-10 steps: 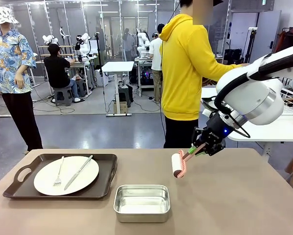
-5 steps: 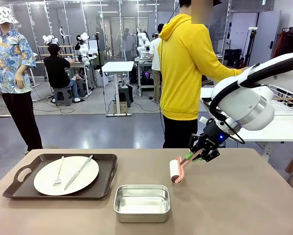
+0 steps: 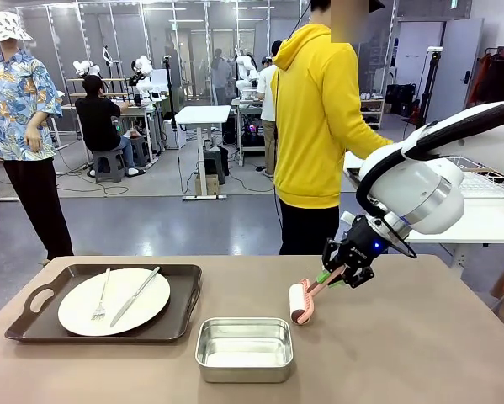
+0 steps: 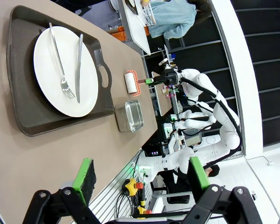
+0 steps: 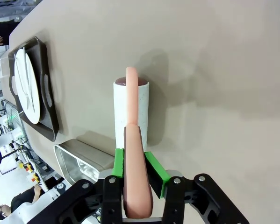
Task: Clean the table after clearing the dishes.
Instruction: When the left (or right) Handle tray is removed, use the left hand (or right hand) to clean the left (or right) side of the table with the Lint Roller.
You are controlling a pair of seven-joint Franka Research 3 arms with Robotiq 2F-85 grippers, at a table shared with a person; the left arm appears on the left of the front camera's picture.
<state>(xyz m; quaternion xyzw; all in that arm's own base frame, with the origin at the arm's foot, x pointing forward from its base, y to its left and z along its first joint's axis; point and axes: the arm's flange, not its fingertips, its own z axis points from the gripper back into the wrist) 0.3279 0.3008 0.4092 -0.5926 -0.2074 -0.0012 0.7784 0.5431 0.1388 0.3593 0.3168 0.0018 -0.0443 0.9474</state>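
Right gripper (image 3: 331, 275) clamps pink lint roller (image 3: 299, 303), seemingly touching the table (image 3: 420, 353).

Finished with glossy grey floor (image 3: 151, 223) and rear glass panels (image 3: 66, 42). Furnished with white desk (image 3: 203, 114) mid-room and white table (image 3: 487, 225), right, bearing wire rack (image 3: 480, 175).

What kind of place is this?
Probably a robotics lab: the right gripper holds a lint roller at the table, a white work desk stands on the open floor behind, and a person sits working at another bench.
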